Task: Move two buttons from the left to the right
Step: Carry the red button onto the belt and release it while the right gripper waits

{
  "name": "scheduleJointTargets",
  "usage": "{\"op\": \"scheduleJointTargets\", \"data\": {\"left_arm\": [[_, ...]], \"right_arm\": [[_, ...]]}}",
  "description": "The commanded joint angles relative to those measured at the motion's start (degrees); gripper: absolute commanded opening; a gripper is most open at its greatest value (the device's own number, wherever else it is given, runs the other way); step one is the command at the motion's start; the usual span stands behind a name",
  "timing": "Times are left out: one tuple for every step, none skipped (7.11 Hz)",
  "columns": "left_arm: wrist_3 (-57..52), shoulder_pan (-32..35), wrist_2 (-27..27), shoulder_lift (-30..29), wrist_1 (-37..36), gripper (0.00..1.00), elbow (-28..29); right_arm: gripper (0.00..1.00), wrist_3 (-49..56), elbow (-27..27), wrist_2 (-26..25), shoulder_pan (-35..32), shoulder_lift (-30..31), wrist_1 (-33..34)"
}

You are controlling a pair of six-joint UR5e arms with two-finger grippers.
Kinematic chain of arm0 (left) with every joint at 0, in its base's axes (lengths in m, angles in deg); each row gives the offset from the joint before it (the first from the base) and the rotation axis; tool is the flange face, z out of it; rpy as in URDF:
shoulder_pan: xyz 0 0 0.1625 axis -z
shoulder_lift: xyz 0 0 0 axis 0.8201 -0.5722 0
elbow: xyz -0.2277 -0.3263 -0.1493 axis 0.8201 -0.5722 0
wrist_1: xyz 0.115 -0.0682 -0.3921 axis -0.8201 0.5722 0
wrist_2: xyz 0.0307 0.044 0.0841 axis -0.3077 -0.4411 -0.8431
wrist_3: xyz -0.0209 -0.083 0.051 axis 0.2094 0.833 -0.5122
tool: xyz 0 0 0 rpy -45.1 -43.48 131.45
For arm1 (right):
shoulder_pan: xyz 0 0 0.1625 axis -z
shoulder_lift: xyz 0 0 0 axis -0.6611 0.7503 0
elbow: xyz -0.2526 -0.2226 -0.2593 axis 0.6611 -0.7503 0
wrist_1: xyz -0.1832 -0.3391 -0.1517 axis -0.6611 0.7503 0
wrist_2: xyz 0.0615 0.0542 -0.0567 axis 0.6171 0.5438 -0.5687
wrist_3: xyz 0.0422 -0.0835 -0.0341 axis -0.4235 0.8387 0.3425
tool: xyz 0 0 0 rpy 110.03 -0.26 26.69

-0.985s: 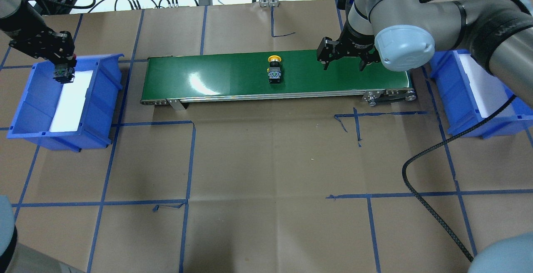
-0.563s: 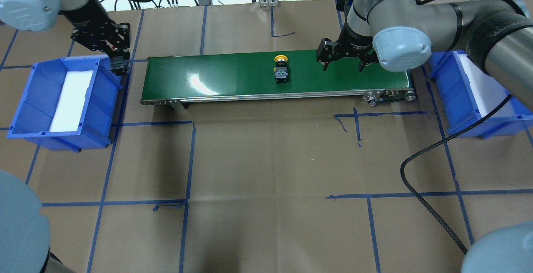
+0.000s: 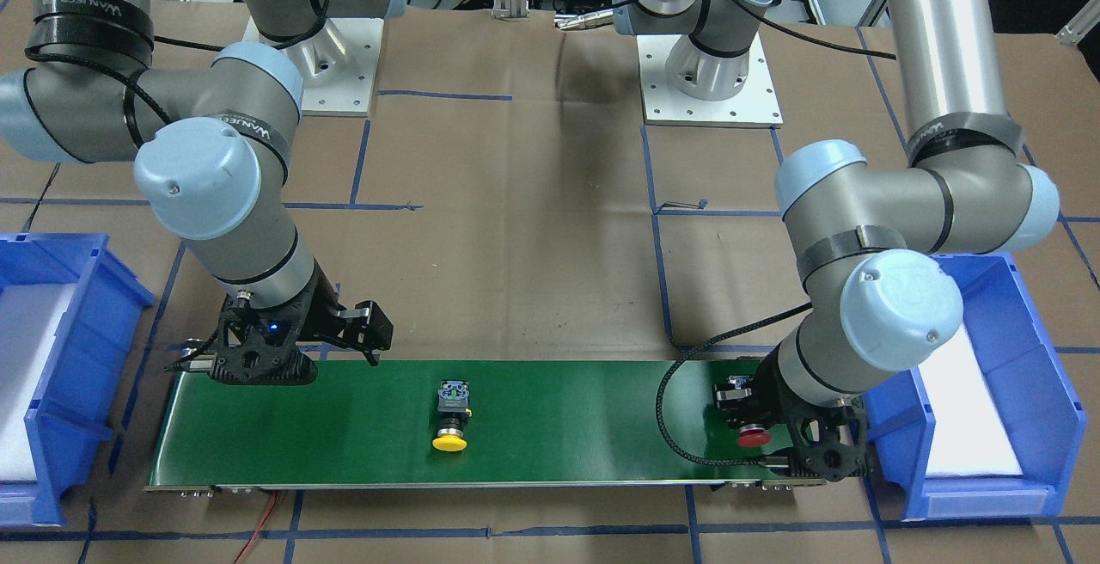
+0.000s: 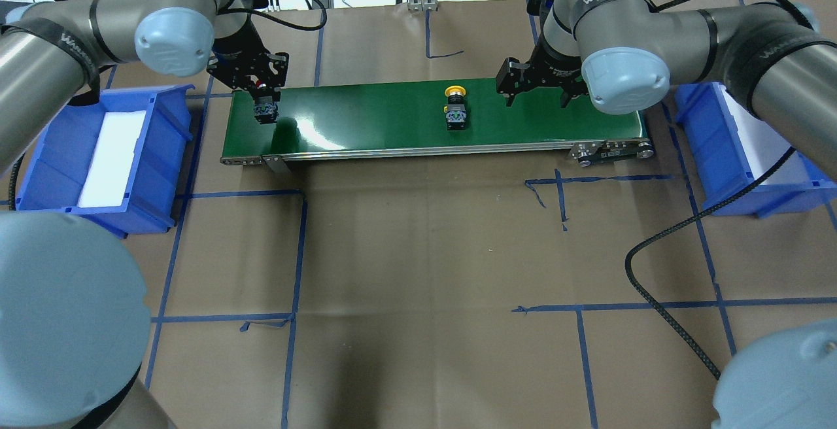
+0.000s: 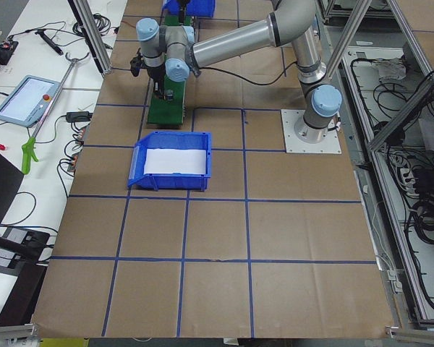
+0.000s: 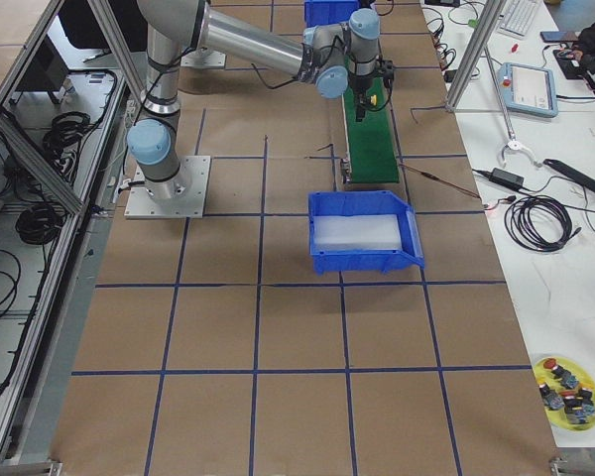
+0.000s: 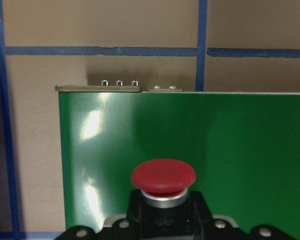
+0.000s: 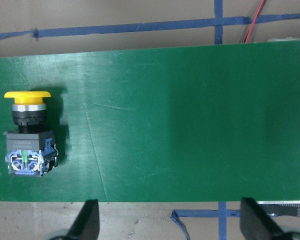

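Jaws of the left gripper [image 4: 262, 89] are clamped on the red button [image 7: 163, 176], held over the green conveyor belt's [image 4: 366, 121] left end. Right gripper [image 4: 536, 97] hangs wide open, holding nothing, near the yellow button [image 4: 455, 110] lying mid-belt.

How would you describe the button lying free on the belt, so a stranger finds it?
Find the long green belt. Near its middle a button lies on its side, alone. Its cap is yellow; the red button sits in the left gripper.

The green belt [image 4: 392, 121] is viewed steeply from behind and opposite, distantly from both ends, closely from both wrists.
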Motion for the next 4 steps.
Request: {"op": "scheduleJointTargets", "data": {"left_arm": [[0.0,0.52,0.11,-1.58,-1.68,0.0,-0.34],[0.09,0.61,0.03,-1.58,-1.59,0.0,-0.6],[0.18,0.61,0.03,-1.84,-1.59,0.55,-0.61],[0.26,0.61,-0.06,-1.67,-1.51,0.99,-0.61]], "right_arm": [[1.0,0.03,-2.04,-0.33,0.17,-1.87,-0.05],[1.0,0.11,-3.45,-0.94,0.17,-2.83,-0.23],[1.0,0.11,-3.81,-1.12,0.09,-4.15,-0.14],[1.0,-0.23,-3.99,-1.56,0.0,-4.68,0.03]]}}
